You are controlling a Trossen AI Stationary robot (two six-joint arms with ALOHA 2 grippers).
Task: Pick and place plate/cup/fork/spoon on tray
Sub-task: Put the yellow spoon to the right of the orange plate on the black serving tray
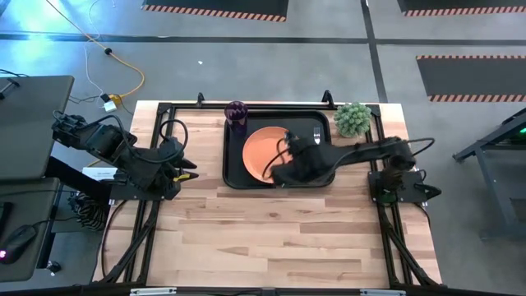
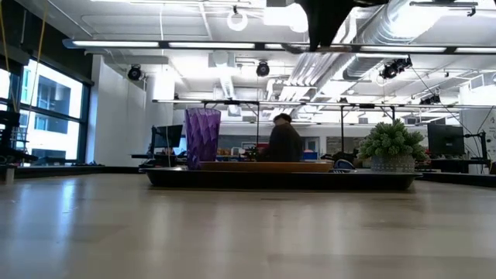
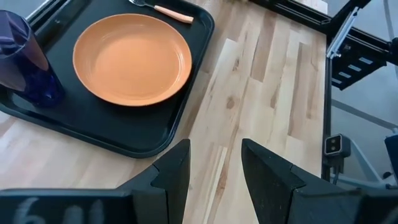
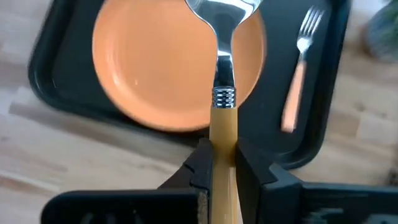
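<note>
The black tray [image 1: 238,177] lies at the table's far middle. On it rest the orange plate [image 1: 261,152], the purple cup [image 1: 237,115] at the far left corner, and the fork [image 4: 297,74] beside the plate on the right. My right gripper [image 4: 224,163] hovers over the tray's near right part, shut on the spoon [image 4: 222,62], whose bowl reaches out above the plate. My left gripper [image 3: 214,158] is open and empty at the table's left edge, well left of the tray. My right gripper pinches the spoon's orange handle [image 4: 224,134] between its two fingers, a little behind the metal collar. The fingers lie along the spoon. The spoon sticks out forward from the fingers, lifted clear above the plate and tray.
A small green potted plant [image 1: 353,119] stands at the table's far right corner, next to the tray. The near half of the wooden table [image 1: 271,238] shows bare wood. In the low view a person [image 2: 283,143] sits in the room beyond the table.
</note>
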